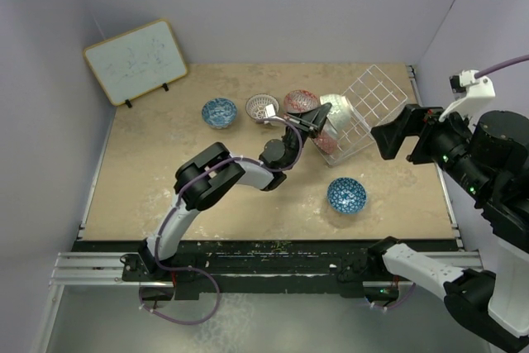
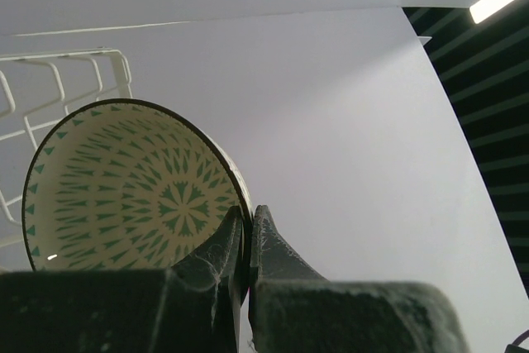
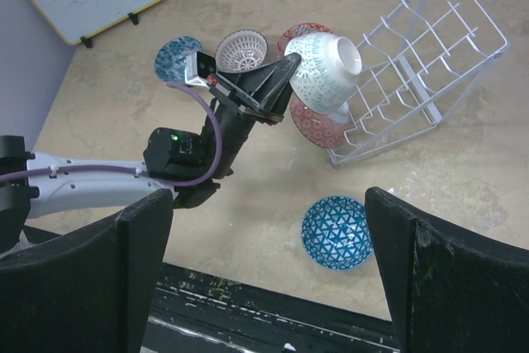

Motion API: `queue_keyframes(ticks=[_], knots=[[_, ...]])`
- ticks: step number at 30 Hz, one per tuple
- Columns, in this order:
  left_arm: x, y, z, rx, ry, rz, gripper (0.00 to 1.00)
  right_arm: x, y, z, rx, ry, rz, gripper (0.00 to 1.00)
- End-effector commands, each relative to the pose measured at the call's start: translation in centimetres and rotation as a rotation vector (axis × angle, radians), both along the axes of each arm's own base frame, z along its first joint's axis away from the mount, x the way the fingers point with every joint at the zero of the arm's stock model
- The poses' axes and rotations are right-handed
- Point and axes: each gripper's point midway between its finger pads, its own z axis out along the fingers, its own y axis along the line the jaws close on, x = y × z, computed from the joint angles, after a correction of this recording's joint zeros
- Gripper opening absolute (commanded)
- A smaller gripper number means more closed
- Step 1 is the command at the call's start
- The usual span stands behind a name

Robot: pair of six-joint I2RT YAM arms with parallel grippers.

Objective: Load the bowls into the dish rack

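My left gripper [image 1: 318, 116] is shut on the rim of the pale green-white bowl [image 1: 335, 115] and holds it on edge above the table, against the left side of the white wire dish rack [image 1: 372, 105], which stands tilted. The left wrist view shows the bowl's green patterned inside [image 2: 124, 188], my gripper [image 2: 248, 219] pinching the rim, and rack wires [image 2: 58, 80] behind. A red-speckled bowl [image 3: 318, 126] leans at the rack's front. Another red bowl [image 1: 297, 102], a white-lattice bowl [image 1: 262, 107] and two blue bowls [image 1: 219, 112] [image 1: 346, 195] sit on the table. My right gripper [image 1: 395, 134] is open and empty, raised beside the rack. No grey-black bowl shows.
A wood-framed whiteboard [image 1: 136, 59] leans at the back left corner. Purple walls close in the table on the left, back and right. The black front rail [image 1: 264, 258] runs along the near edge.
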Motion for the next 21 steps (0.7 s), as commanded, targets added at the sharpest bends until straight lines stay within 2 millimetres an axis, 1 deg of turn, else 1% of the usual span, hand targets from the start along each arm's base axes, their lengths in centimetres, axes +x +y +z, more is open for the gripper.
queue_keyframes(ticks=[1,7,15,21], knots=[[-1.2,2.1,5.6,-0.225,-0.096,0.016,0.0,-1.0,-1.1,0.2,-0.013,-0.02,-0.02,1.0],[-1.3,1.1,3.9,-0.229,-0.057,0.011,0.0,-1.5,-1.2,-0.2,-0.015,-0.013,-0.016,1.0],[-1.0,0.6,3.0,-0.236,-0.043,0.01,0.0,-1.6,-1.2,-0.7,-0.017,-0.005,-0.011,1.0],[-0.6,0.0,1.6,-0.244,-0.024,-0.006,0.0,-1.4,-1.1,-1.0,-0.021,0.003,-0.007,1.0]])
